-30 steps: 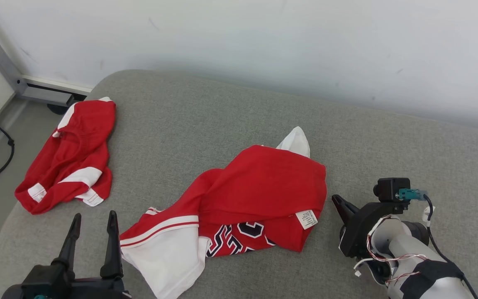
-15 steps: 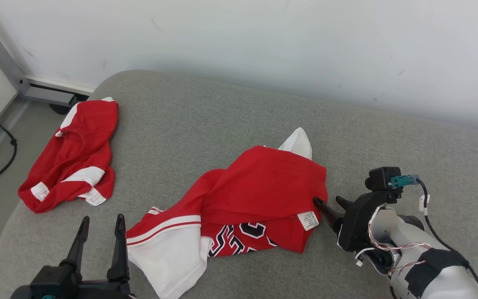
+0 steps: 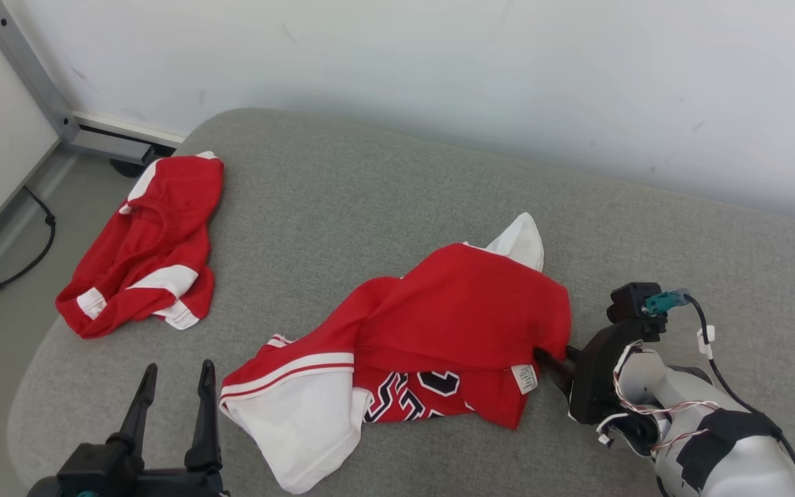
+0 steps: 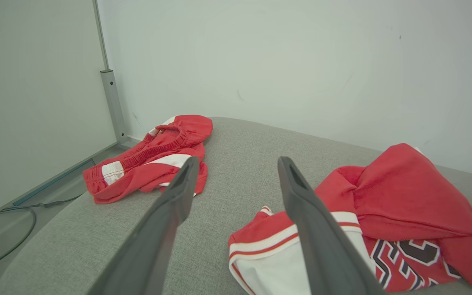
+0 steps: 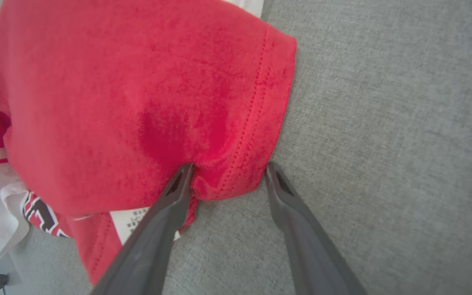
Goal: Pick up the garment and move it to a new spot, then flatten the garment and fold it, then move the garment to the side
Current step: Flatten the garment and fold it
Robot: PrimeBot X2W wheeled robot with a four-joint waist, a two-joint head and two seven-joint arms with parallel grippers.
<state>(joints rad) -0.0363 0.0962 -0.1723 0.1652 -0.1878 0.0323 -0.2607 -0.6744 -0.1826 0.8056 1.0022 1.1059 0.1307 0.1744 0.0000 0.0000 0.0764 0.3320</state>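
- Right claw [image 5: 228,168]: fingers spread and now straddling a pucker of hem. A second ago it stood shut and clear of the cloth. Nothing is pinched yet.
- Crumpled red-and-white knit jersey with dark lettering [image 3: 453,310]: directly ahead of the right claw's tips, lying unlifted on the grey woven cushion [image 3: 370,186]. Its white care label [image 3: 524,378] lies just beside one finger.
- Meaning for the task: the approach looks complete. Closing on the hem would begin the pick-up, which is the first step.
- Left claw [image 3: 178,373]: wide and empty, near the jersey's white end but apart from it.
- Red shorts with white bands [image 3: 149,248]: well beyond the left claw.
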